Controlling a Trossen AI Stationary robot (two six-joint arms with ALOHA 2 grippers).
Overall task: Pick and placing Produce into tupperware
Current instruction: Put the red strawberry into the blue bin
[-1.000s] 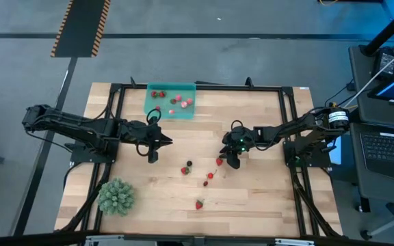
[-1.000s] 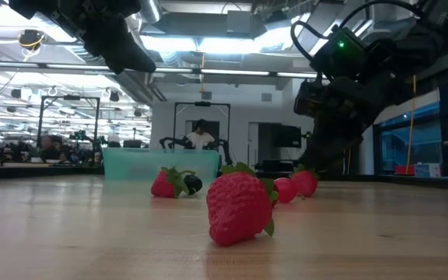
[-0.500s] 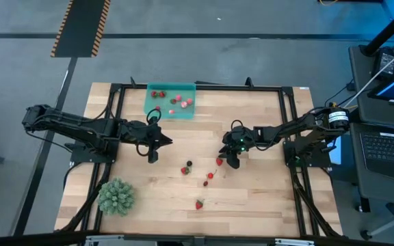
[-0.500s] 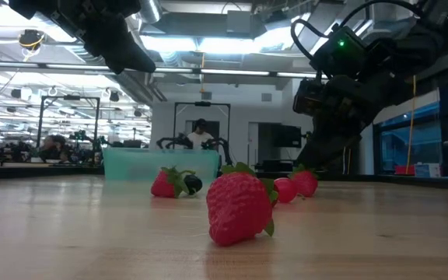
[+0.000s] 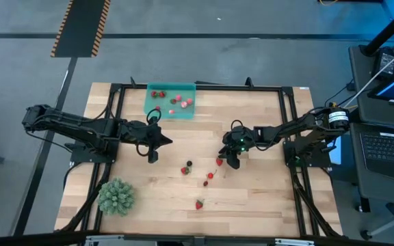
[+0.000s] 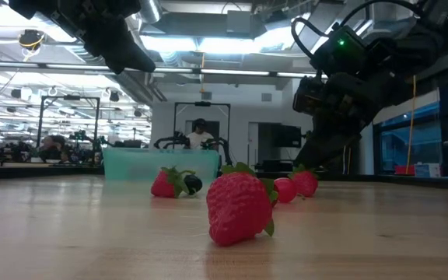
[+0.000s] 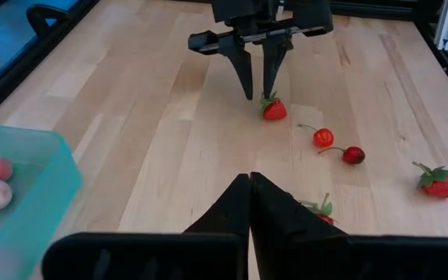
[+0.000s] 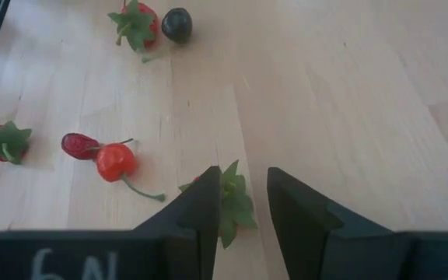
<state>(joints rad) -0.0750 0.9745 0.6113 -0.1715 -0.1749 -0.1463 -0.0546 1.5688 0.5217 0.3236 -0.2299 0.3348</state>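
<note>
Right gripper [image 5: 226, 160] is hanging low over the wooden table [image 5: 265, 198], with its two fingers [image 8: 298, 208] slightly apart and a small strawberry with a green top [image 8: 229, 198] sitting between them; in the left wrist view the same fingers [image 7: 243, 74] are pointing down just beside that strawberry [image 7: 274, 109], and I cannot tell if they are already touching it. Left gripper [image 5: 164, 142] is waiting above the table, between the teal tupperware [image 5: 170, 100] and the loose fruits, and its fingers [image 7: 228, 214] are pressed together with nothing between them. The tupperware is standing at the far edge of the table, well apart from the right gripper, and it is holding several red and pink fruits [image 5: 181, 102]. On the bare wood near the right gripper are lying a red cherry with a stem [image 8: 113, 161], a darker red fruit [image 8: 76, 145] touching it, a strawberry [image 8: 137, 22] with a dark round berry [image 8: 176, 24] just beside it, and one more strawberry [image 5: 199, 203] nearer the front edge. A spiky green plant-like ball [image 5: 117, 196] is resting near the front left corner of the table.
</note>
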